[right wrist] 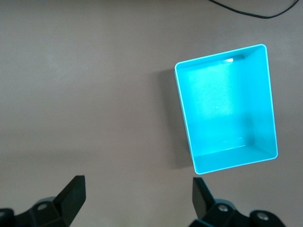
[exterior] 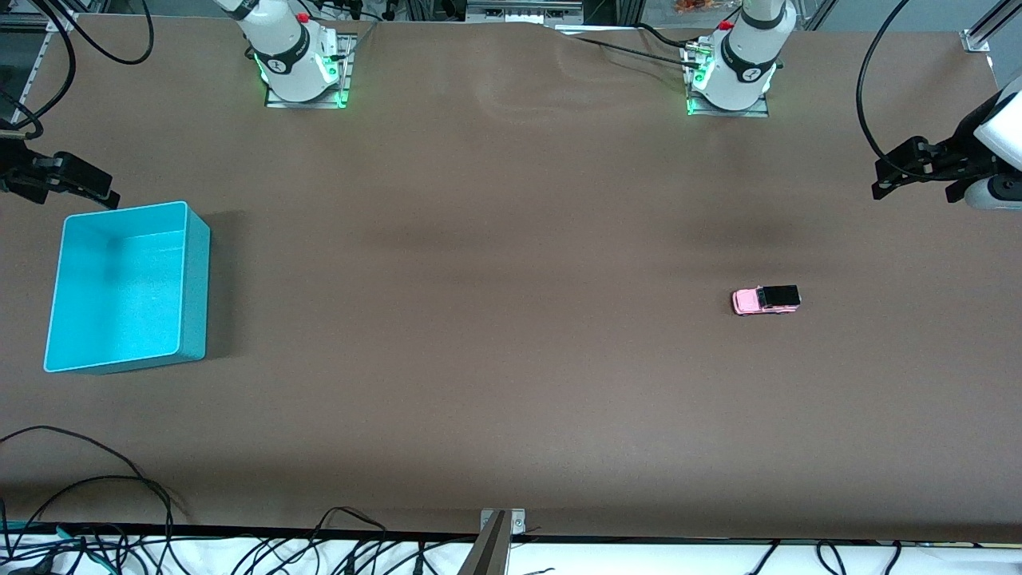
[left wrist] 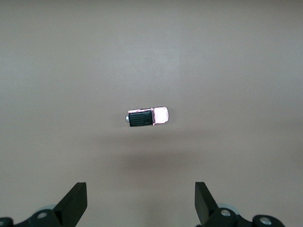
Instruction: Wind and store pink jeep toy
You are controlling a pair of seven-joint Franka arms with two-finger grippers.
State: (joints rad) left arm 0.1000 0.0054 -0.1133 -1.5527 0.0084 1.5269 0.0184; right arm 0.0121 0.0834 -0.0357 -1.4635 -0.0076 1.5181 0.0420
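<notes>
Nothing is grasped yet, so the step in hand looks like the first reach for the jeep (exterior: 766, 300). The left gripper (left wrist: 141, 205) hangs high over the desk (exterior: 511, 359) at the left arm's end, jaws spread wide and empty, with the jeep in plain sight below it. To do this well, it should come straight down, turn so the fingers meet the long sides of the body, and close low on the body rather than on the roof, since the toy is tiny and could skid or tip.

The right gripper (right wrist: 137, 203) waits, also wide and empty, high near the bin (exterior: 192, 239).

The jeep sits on its wheels on bare desk, well apart from the bin. Its body is light pink, the roof and rear black.
</notes>
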